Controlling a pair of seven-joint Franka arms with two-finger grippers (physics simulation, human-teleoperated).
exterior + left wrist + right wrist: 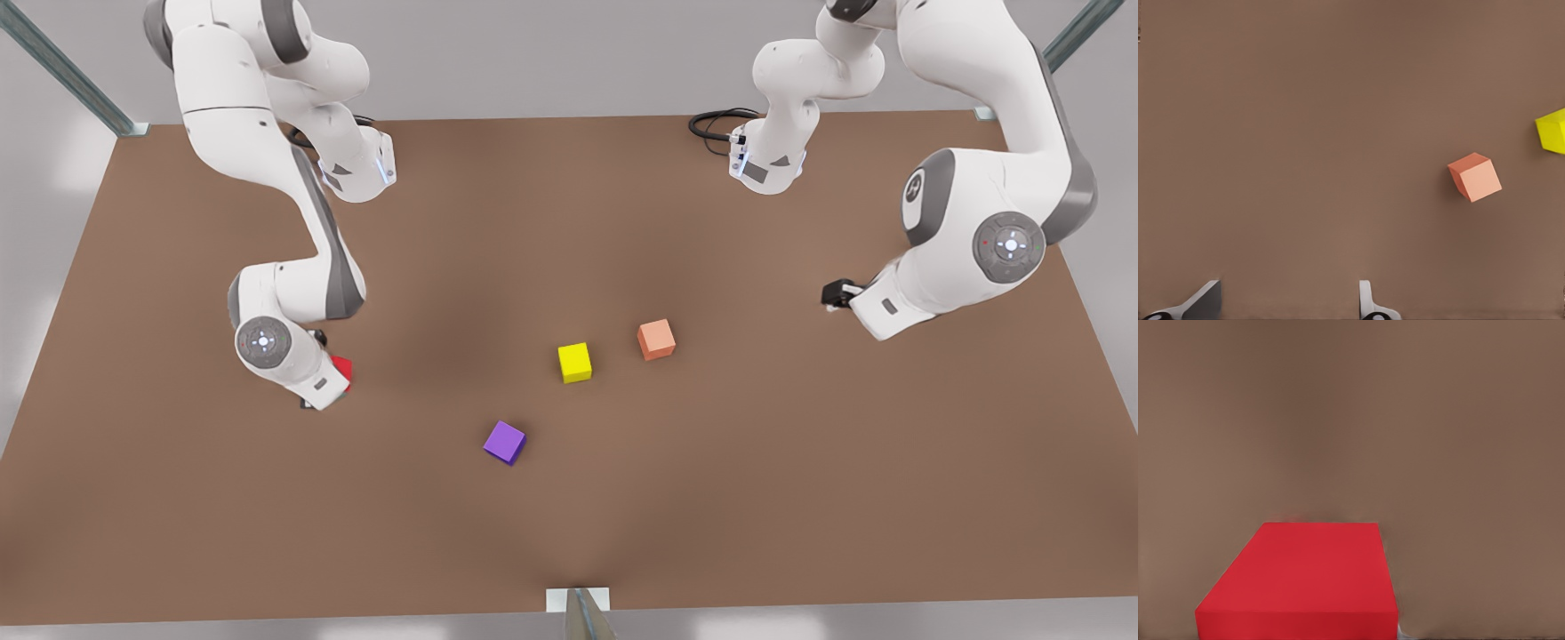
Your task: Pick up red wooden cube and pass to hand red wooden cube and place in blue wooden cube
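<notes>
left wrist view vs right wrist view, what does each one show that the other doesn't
The left wrist view alone shows the salmon-orange cube, the yellow cube and the left claw with its fingers spread apart above bare table. The right wrist view alone shows the red wooden cube, close up right at the right claw. Both show the brown table.
</notes>
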